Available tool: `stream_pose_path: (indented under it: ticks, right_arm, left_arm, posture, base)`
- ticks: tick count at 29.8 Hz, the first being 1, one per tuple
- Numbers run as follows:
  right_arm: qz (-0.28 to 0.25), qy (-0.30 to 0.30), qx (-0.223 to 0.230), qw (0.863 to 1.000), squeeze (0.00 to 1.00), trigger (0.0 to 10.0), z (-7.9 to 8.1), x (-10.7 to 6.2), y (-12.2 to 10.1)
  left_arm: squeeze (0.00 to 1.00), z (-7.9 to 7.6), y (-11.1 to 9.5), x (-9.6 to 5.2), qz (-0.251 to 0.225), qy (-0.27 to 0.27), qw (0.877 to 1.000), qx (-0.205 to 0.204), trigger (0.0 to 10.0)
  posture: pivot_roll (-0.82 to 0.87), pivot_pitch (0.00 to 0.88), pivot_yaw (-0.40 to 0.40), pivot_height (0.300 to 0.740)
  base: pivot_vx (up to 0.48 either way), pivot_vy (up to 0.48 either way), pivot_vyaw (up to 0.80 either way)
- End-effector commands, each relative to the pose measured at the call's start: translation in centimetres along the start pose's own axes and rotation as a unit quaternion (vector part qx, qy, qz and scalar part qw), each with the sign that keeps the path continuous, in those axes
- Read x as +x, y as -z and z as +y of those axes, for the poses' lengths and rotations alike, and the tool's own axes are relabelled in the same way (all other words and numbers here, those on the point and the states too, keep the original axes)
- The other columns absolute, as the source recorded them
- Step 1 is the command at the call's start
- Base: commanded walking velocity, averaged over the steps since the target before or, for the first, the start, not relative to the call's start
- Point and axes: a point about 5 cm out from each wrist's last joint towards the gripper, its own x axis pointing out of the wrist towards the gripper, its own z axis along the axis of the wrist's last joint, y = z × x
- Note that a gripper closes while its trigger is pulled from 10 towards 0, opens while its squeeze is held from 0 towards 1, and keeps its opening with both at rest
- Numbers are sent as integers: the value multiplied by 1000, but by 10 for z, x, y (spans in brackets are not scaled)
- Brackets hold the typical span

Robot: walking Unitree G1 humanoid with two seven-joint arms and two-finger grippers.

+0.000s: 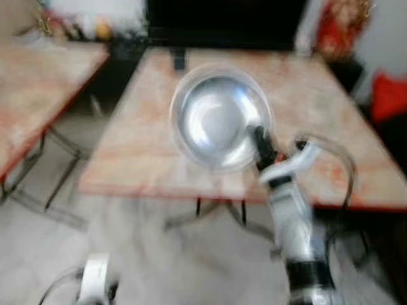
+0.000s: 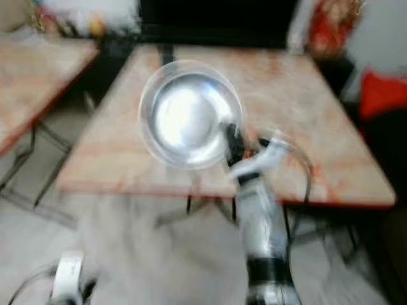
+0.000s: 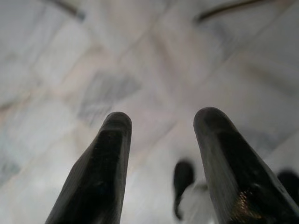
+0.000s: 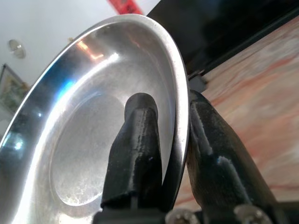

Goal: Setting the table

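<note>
1. Head views are pretty blurry, but the main stuff reads fine.
2. The right gripper [image 4: 170, 140] is clamped on the rim of a shiny steel bowl [image 1: 219, 121]: one black finger inside the bowl, the other outside, rim pinched between them.
3. The bowl is held up in the air, tilted so its hollow faces the head camera, in front of and above the near edge of the marble-patterned table [image 1: 331, 108].
4. The left gripper [image 3: 161, 140] hangs low at the robot's left, fingers spread apart with nothing between them, pointing at the pale tiled floor [image 3: 117, 56].
5. A second, similar table [image 1: 38, 89] sits off to the left, and there's something red [image 1: 389, 95] at the right edge.
</note>
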Motion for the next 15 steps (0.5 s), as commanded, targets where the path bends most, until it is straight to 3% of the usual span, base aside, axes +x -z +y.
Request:
stream_pose_path:
  ticks: [1,15]
  right_arm:
    - [-18,29,-11,999,0,10000,-15,-8,-11]
    - [-11,73,-13,997,0,10000,-23,-13,-5]
  left_arm:
    - [0,-12,-5,2,-9,16,1000,-4,10000]
    - [0,-25,-4,1,-16,24,1000,1,10000]
  posture:
    - [-64,0,-19,740]
    - [-65,0,-20,740]
  base:
    - [307,0,0]
    - [309,0,0]
